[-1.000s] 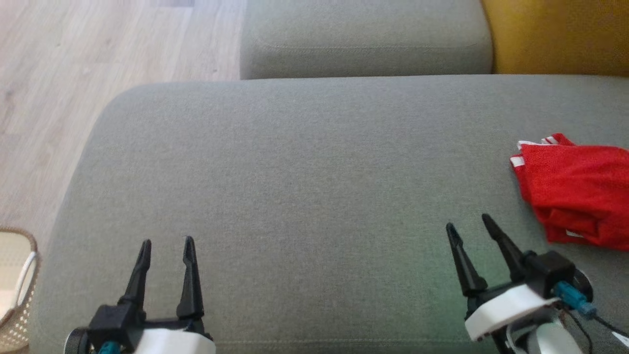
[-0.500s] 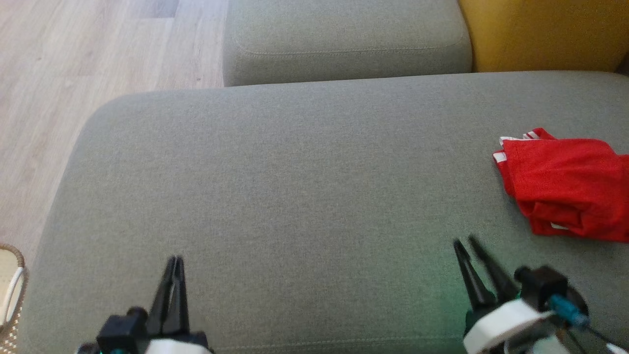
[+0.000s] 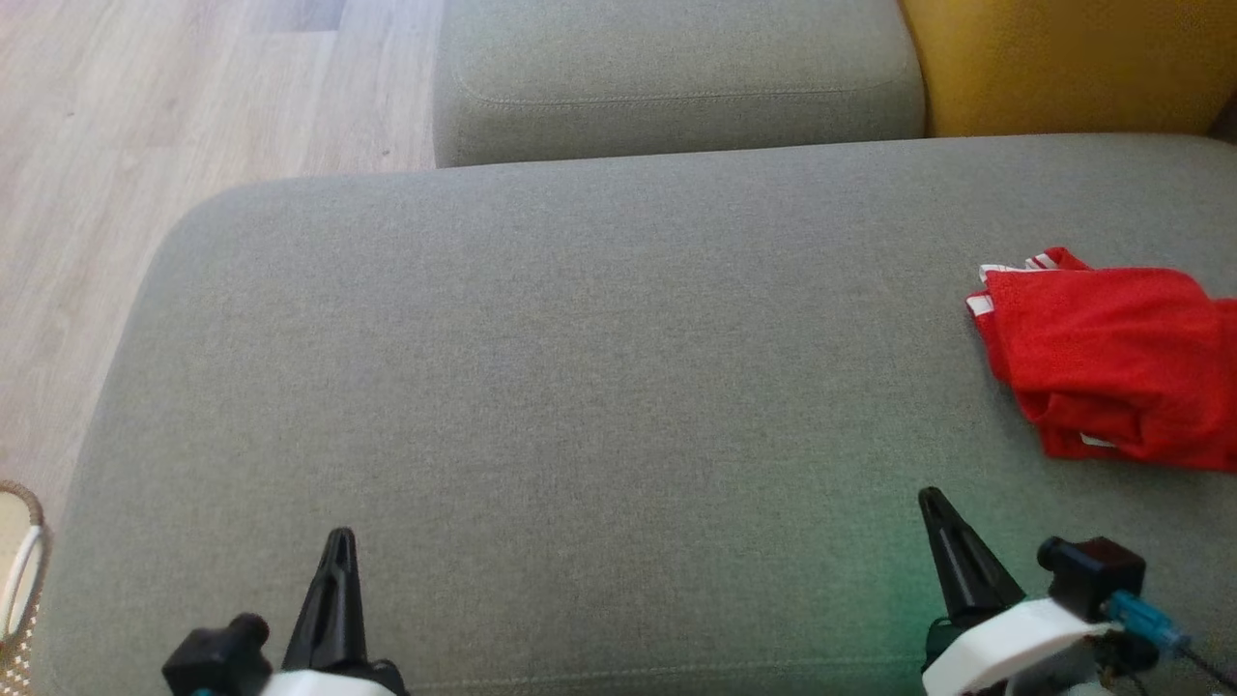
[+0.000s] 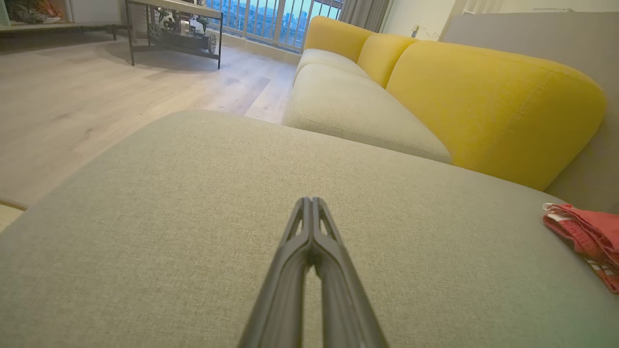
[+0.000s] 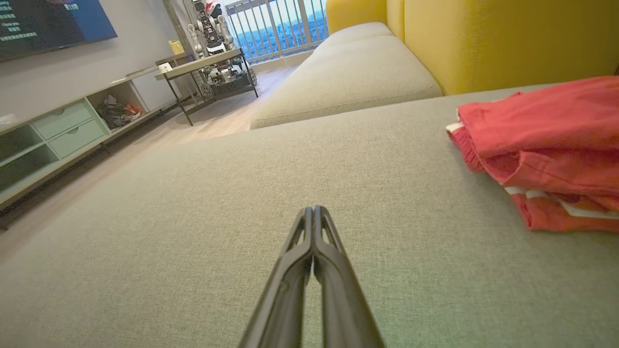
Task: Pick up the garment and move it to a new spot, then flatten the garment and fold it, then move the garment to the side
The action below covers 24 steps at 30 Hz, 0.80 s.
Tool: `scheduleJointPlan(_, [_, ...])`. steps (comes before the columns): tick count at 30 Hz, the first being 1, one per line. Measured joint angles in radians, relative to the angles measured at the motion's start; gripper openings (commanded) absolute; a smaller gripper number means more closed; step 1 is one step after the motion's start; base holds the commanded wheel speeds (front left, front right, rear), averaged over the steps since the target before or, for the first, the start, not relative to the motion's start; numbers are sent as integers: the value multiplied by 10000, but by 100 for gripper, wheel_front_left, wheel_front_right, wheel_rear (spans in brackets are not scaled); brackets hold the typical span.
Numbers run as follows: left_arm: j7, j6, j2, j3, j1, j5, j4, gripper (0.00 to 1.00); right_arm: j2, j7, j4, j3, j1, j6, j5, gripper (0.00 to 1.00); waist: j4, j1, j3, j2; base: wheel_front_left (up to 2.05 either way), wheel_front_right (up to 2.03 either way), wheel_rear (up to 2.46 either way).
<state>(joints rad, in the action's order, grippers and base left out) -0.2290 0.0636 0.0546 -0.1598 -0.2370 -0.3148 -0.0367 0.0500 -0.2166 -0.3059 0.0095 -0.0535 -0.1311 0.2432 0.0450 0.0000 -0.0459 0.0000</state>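
The garment (image 3: 1111,362) is a red piece with white stripes, folded into a compact bundle at the right edge of the grey cushion (image 3: 580,387). It also lies at the right of the right wrist view as the garment (image 5: 546,145) and at the far right of the left wrist view as the garment (image 4: 587,237). My left gripper (image 3: 340,536) hovers near the cushion's front edge at the lower left, shut with nothing in it. My right gripper (image 3: 933,498) is at the lower right, shut and empty, a short way in front and to the left of the garment. Both pairs of fingertips (image 4: 310,200) (image 5: 313,210) press together.
A second grey seat cushion (image 3: 676,77) lies behind, with a yellow backrest (image 3: 1073,63) at the top right. Wooden floor (image 3: 145,145) runs along the left, and a wicker basket (image 3: 19,570) stands at the lower left. A low table and shelf unit stand across the room.
Both grippers have closed from open to shut and drawn back toward the front edge. The head camera has shifted slightly, so the garment sits higher in the picture.
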Motion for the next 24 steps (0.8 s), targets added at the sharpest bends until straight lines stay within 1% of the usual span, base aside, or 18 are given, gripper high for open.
scheduleJointPlan(24, [537, -412, 63, 234, 593, -2915, -554, 0, -13, 738, 19, -303, 106, 0, 2886, 0, -95, 0, 104, 0, 0, 0, 0])
